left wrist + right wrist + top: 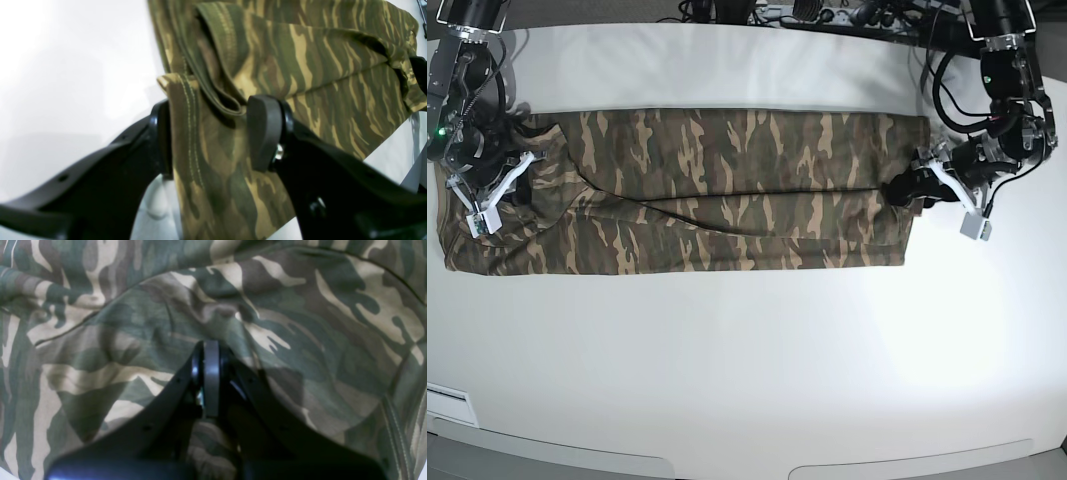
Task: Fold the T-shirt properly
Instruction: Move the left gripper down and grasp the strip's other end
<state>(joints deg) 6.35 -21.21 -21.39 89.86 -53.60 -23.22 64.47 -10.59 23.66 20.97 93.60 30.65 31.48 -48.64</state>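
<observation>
Left wrist: left gripper [208, 133] fingers spread wide, straddling a stitched hem strip of the T-shirt [300, 76], one black pad [263, 130] against the cloth, nothing clamped. Right wrist: right gripper [211, 373] fingers pressed together, tips on wrinkled camouflage fabric; grip on cloth unclear. Base: shirt folded into a long band across the white worktop's [747, 380] far half, grippers at both ends

The T-shirt [727, 200] is soft matt cloth, woven-looking, with stitched hems and gentle creases. It lies on a smooth white table [747, 360] with a faint sheen. The left gripper [213, 133] is glossy black plastic with dull rubbery pads [263, 130].
</observation>
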